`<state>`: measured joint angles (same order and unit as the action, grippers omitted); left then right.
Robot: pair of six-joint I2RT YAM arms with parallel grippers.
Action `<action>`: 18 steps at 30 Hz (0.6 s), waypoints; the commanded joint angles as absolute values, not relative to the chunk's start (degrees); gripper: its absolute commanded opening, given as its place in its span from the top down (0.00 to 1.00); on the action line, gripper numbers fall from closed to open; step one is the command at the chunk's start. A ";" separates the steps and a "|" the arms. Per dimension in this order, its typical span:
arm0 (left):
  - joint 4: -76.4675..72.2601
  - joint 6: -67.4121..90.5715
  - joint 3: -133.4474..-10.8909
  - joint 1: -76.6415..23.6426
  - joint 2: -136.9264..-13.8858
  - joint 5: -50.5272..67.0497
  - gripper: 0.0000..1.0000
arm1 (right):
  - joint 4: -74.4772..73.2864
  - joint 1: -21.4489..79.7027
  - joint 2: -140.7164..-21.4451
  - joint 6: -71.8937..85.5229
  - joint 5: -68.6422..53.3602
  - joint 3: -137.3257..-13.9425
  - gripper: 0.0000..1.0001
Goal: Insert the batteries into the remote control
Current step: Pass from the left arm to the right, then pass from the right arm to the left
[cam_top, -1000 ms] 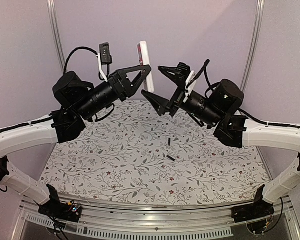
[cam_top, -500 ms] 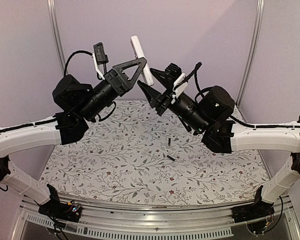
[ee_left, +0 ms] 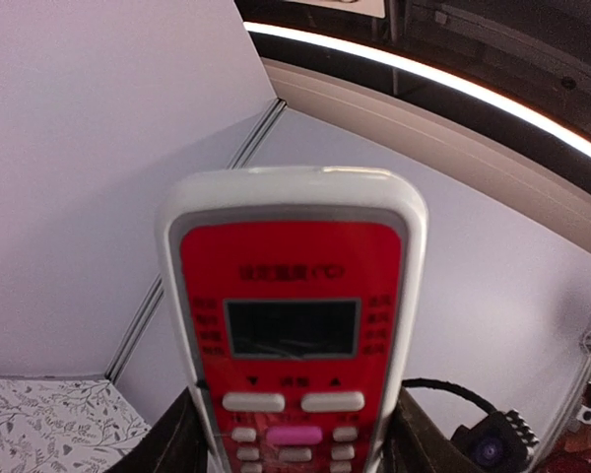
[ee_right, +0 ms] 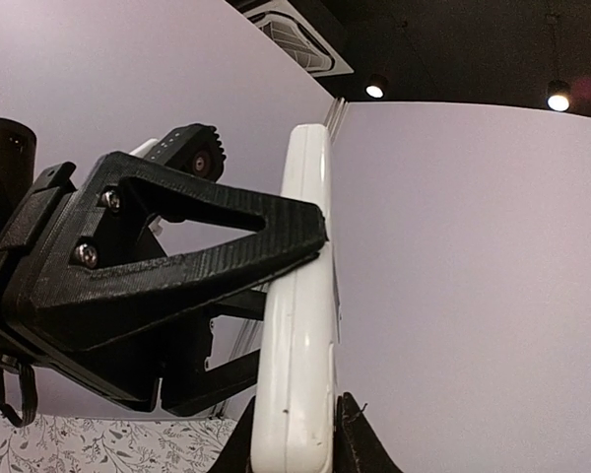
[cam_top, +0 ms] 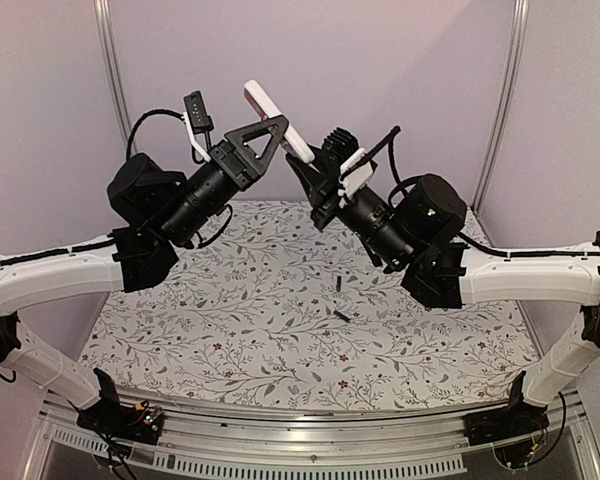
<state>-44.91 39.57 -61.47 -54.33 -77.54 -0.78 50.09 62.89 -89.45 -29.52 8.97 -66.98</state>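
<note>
Top external view gives us the whole hazard: the small flat white remote control with the red button panel (cam_top: 277, 120) is held high in the air above the far edge of the floral-print tabletop (cam_top: 230, 330), pinched across its width by the left tool (cam_top: 282, 128), and the right tool (cam_top: 300, 166) has its tips at the remote control's lower end. From the right wrist camera we see those black fingertips (ee_right: 244, 443) lying against either face of the edge-on bar, but we cannot tell whether they are clamping or only resting there. That doubt is the main risk as we judge it: if the left tool lets go before the right tool truly grips, the smooth bar could slide out and drop to the tabletop. If both tools clamp and either arm twists, the plastic could be levered or could pivot askew. The left wrist camera shows the red face turned toward it, so the battery slot is out of our sight, and a turn the wrong way would hide it further. The two thin black cylindrical batteries (cam_top: 337, 284) lie loose right of the tabletop's centre, where a falling bar could scatter them.
</note>
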 commanded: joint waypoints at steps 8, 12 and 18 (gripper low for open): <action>-34.23 37.95 -61.05 -53.80 -76.47 -2.72 0.09 | 52.40 62.75 -86.87 -31.44 14.11 -65.47 1.00; -29.64 38.75 -61.51 -52.90 -75.15 -2.18 0.01 | 49.14 62.67 -85.57 -36.24 16.06 -64.34 1.00; -25.27 39.32 -61.64 -51.60 -72.17 1.72 0.00 | 42.34 62.35 -84.68 -47.46 20.44 -64.22 1.00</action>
